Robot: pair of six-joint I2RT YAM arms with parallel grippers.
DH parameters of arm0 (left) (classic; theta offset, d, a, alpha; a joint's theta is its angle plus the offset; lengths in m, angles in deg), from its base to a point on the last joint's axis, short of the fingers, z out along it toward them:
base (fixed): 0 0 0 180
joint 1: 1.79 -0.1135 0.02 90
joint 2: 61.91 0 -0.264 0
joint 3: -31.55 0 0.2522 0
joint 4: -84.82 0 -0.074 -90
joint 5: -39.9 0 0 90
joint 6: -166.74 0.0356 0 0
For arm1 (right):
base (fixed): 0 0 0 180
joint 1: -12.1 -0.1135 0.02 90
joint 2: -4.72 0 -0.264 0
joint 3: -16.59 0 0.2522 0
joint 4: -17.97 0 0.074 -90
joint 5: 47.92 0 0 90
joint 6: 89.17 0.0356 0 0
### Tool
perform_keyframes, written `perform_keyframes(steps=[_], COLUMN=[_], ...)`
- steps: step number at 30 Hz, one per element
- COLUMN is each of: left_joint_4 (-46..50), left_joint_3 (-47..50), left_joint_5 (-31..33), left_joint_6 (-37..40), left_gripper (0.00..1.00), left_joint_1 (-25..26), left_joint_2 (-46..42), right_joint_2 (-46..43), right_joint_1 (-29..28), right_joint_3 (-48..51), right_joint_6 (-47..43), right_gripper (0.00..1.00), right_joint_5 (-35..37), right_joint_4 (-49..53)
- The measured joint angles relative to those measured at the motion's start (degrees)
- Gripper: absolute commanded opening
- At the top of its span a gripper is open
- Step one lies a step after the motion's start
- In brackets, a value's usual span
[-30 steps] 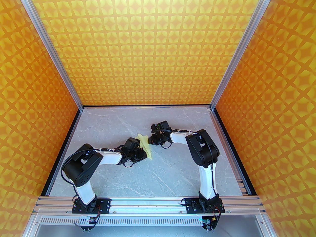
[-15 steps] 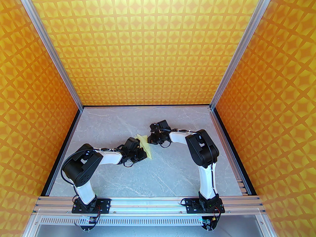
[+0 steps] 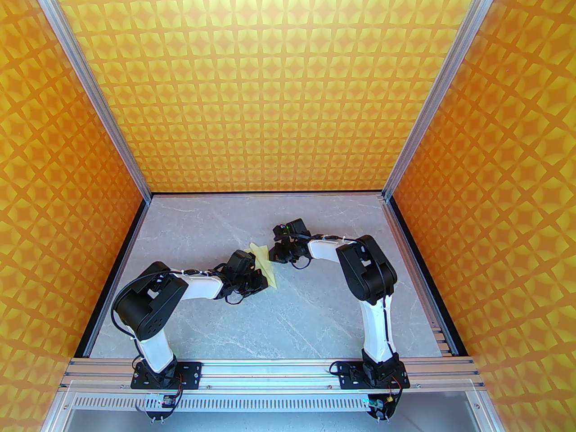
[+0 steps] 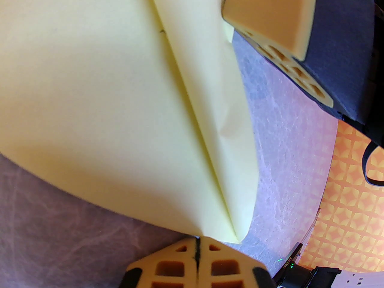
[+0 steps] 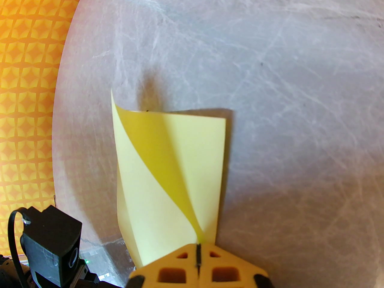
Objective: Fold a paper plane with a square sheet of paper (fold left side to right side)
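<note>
Paper that is pale yellow and partly folded sits over the middle of the big grey table, with orange patterned walls all around. Two black and white arms reach in toward it, the left arm from the near left and the right arm from the right. The paper is long and thin, with a point at its near end and a fold line running down its length. One side flap curls up and shows a darker yellow face. I cannot tell if the paper rests on the table or hangs just above it. The left gripper has its two fingers pressed tight together, pinching the pointed near end of the paper. The right gripper is also squeezed closed, and it pinches the far end of the paper.
</note>
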Motion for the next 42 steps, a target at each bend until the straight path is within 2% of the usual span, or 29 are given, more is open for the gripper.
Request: perform_keyframes(steps=[7,14,25,42], left_joint_4=[0.7,-0.8,-3.2,-5.6], left_joint_3=[-0.1,-0.3,-3.0,-3.0], left_joint_5=[0.6,0.9,-1.0,-1.6], left_joint_6=[0.6,1.5,1.7,1.7], left_gripper=[0.01,0.00,0.00,0.00], left_joint_1=[0.0,0.1,3.0,3.0], left_joint_2=[-0.8,-5.7,0.5,3.5], right_joint_2=[0.0,0.0,0.0,0.0], right_joint_1=[0.0,0.0,0.0,0.0], right_joint_3=[0.0,0.0,0.0,0.0], right_joint_6=[-0.4,-0.4,-0.4,-0.4], right_gripper=[0.00,0.00,0.00,0.00], right_joint_5=[0.0,0.0,0.0,0.0], right_joint_4=[0.0,0.0,0.0,0.0])
